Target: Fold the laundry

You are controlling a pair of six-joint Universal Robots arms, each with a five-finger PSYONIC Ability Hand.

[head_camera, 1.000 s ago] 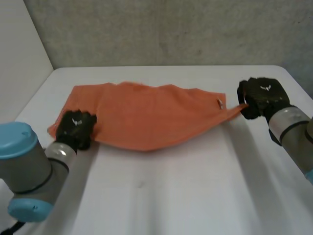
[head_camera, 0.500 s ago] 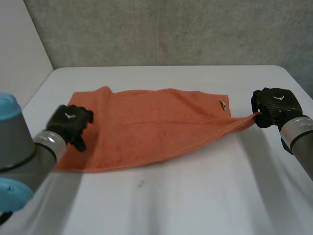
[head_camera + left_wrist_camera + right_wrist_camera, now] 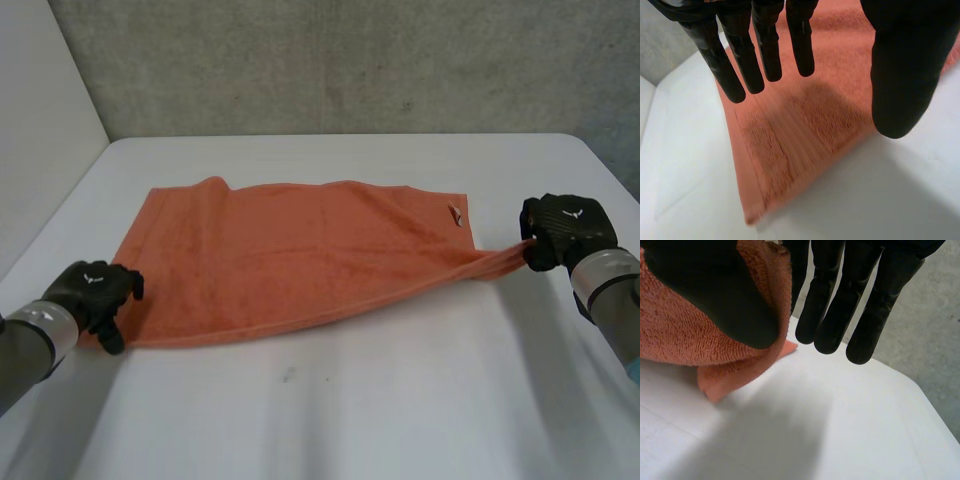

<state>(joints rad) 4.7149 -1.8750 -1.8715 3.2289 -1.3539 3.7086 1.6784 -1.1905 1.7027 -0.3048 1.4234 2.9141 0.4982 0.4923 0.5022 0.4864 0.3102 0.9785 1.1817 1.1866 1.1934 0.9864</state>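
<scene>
An orange towel (image 3: pixel 300 260) lies spread on the white table (image 3: pixel 380 400), with a small tag (image 3: pixel 455 214) near its far right corner. My left hand (image 3: pixel 92 292) hovers at the towel's near left corner. In the left wrist view its fingers (image 3: pixel 765 45) are straight, the thumb stands apart, and the towel (image 3: pixel 805 115) lies flat below them, unheld. My right hand (image 3: pixel 565 228) has the near right corner, drawn out into a taut point. In the right wrist view the thumb (image 3: pixel 715 295) pinches the cloth (image 3: pixel 685 340) while the other fingers stay straight.
A grey wall runs behind the table. The table's left edge (image 3: pixel 60 215) passes close to my left hand, and its right edge (image 3: pixel 605 165) lies just beyond my right hand. Bare white tabletop stretches in front of the towel.
My left hand has let go of the towel's left side and drawn back toward the near left. That side now lies flat. My right hand has pulled its corner further right.
</scene>
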